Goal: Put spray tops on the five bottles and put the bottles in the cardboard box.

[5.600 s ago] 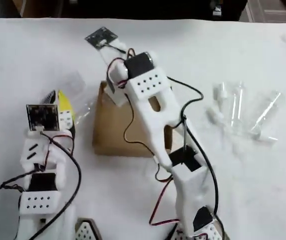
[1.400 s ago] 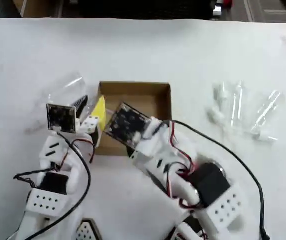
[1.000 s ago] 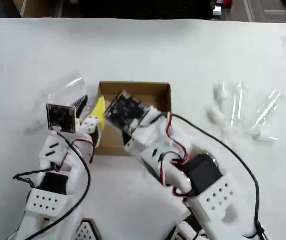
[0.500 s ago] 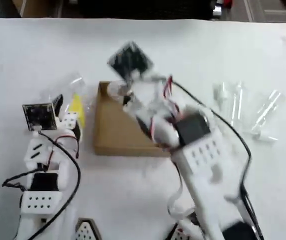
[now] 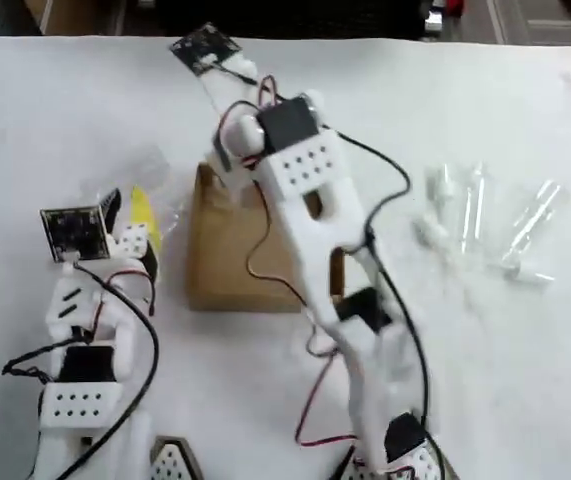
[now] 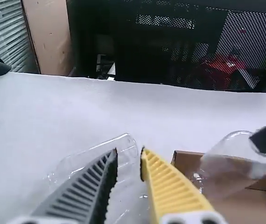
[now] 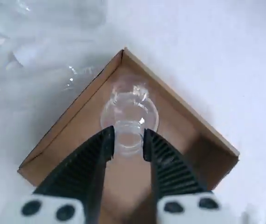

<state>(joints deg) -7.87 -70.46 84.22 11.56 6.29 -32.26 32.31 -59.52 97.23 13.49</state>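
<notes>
One bottle (image 7: pixel 131 108) — clamped in the right gripper (image 7: pixel 128 135) — has swung out over the cardboard box (image 7: pixel 77 144); left gripper (image 6: pixel 128 157) slightly apart.

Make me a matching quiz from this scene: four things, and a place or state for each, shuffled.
1 right pincer
2 left pincer
3 cardboard box
4 spray tops

A lying loose, right of the box
B shut on the neck of a clear bottle
C one grey finger, one yellow
D under the held bottle

Pairs: 1-B, 2-C, 3-D, 4-A
</notes>
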